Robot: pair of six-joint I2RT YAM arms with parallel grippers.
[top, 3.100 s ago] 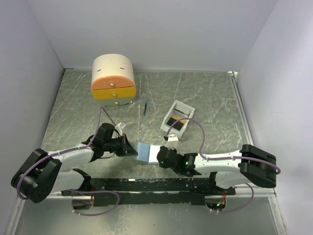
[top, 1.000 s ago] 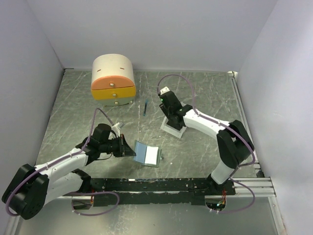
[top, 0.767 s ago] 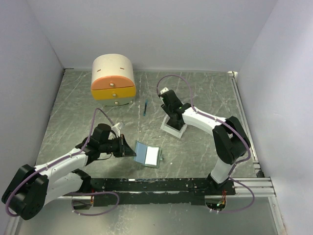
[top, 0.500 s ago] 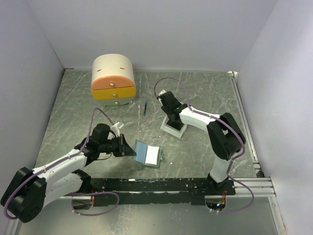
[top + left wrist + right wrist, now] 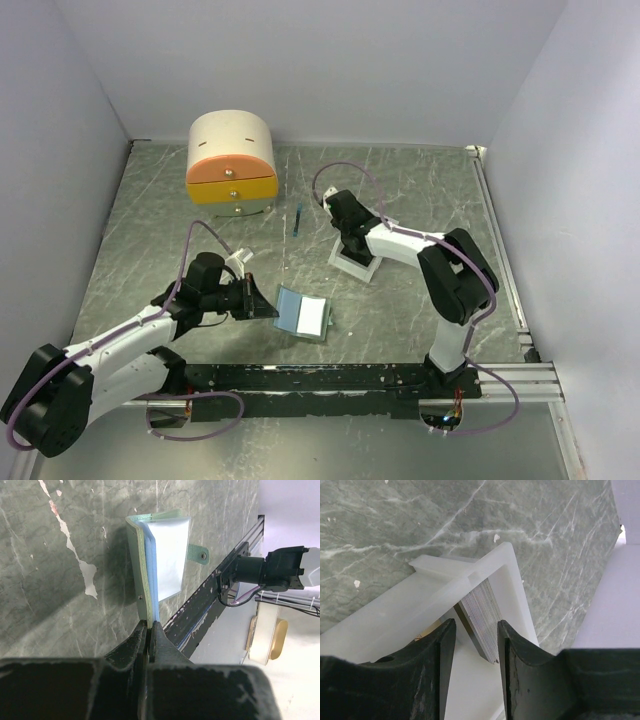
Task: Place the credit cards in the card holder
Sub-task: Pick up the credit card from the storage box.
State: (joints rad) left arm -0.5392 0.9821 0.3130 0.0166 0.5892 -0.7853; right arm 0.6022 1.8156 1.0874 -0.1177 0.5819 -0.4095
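Observation:
The card holder (image 5: 302, 316) lies near the front of the table, pale blue and grey-green, its flap standing ajar. My left gripper (image 5: 262, 305) is shut on the holder's left edge; in the left wrist view the closed fingertips (image 5: 150, 626) pinch the edge of the card holder (image 5: 162, 555). My right gripper (image 5: 350, 243) reaches down into the white tray (image 5: 362, 268). In the right wrist view its jaws (image 5: 476, 624) stand open astride a tilted dark credit card (image 5: 481, 611) with a ribbed grey sheen, a gap still showing on the left side. The top view hides the cards.
A cream-and-orange drawer box (image 5: 231, 165) stands at the back left. A thin blue stick (image 5: 298, 219) lies left of the tray. The tray wall (image 5: 445, 587) crosses just beyond the card. A black rail (image 5: 330, 378) runs along the front edge.
The right arm has left the card holder and gone to the tray; over the last second it settled lower and its jaws narrowed around the card. The left gripper keeps its hold.

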